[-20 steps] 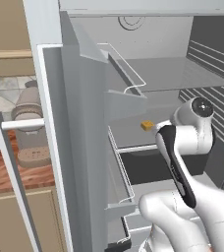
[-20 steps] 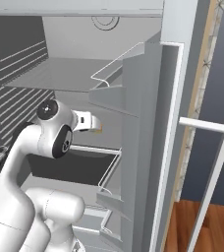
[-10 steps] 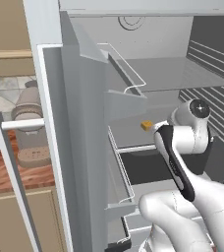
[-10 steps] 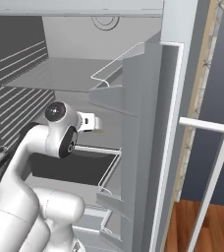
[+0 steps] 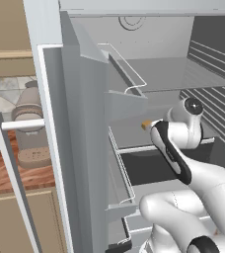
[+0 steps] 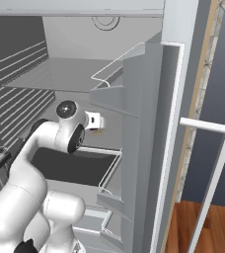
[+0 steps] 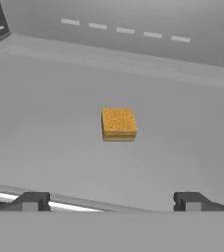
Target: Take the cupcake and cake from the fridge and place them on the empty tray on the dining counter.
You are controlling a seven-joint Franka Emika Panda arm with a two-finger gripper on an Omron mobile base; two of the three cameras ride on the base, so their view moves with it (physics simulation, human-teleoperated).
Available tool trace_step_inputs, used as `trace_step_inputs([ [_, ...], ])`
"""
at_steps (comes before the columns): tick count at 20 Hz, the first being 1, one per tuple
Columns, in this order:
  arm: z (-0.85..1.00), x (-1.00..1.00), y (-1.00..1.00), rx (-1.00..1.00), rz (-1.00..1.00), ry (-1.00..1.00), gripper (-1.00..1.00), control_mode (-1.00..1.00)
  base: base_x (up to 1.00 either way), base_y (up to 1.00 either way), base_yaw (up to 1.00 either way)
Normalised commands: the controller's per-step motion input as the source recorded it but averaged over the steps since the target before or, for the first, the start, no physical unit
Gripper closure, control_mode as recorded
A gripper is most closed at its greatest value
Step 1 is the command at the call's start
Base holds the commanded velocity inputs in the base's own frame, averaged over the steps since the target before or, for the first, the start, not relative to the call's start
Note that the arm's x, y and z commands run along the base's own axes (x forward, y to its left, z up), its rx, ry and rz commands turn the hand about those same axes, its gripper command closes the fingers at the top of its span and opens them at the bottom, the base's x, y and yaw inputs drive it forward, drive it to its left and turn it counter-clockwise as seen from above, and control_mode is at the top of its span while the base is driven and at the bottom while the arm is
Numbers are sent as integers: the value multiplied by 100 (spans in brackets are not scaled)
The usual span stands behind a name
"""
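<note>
The fridge [image 5: 80, 148] stands open with my arm reaching inside. The cake [image 7: 119, 124], a small orange-yellow block, lies flat on a pale grey shelf. In the left base view the cake [image 5: 146, 125] peeks out just left of my wrist. My gripper [image 7: 111, 202] is open and hovers short of the cake. Its two dark fingertips [image 7: 33, 201] stand wide apart with nothing between them, and the cake sits ahead of the gap. The cupcake, the tray and the dining counter are out of view.
Clear wire-edged door bins [image 5: 129, 79] jut beside my arm. Below the shelf is a dark drawer [image 5: 149, 165], and wire racks [image 5: 213, 74] line the far side. The door's white bar handle [image 5: 16, 163] stands before a wooden worktop with a machine [image 5: 28, 116].
My wrist has shifted slightly towards the door side. The gripper stays open and the cake has not moved.
</note>
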Motion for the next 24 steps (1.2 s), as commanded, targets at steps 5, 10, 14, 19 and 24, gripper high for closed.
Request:
trace_step_inputs([
  [5, -11, 45, 0, 2, 2, 4, -100, -100, 0, 0, 0],
  [10, -22, 43, 0, 0, 2, 3, -100, -100, 0, 0, 0],
  [14, -31, 40, 0, 0, 3, 0, -100, -100, 0, 0, 0],
  [19, -26, 36, 0, 0, 3, 0, -100, -100, 0, 0, 0],
  [24, -15, 40, 0, 0, 2, 0, -100, -100, 0, 0, 0],
])
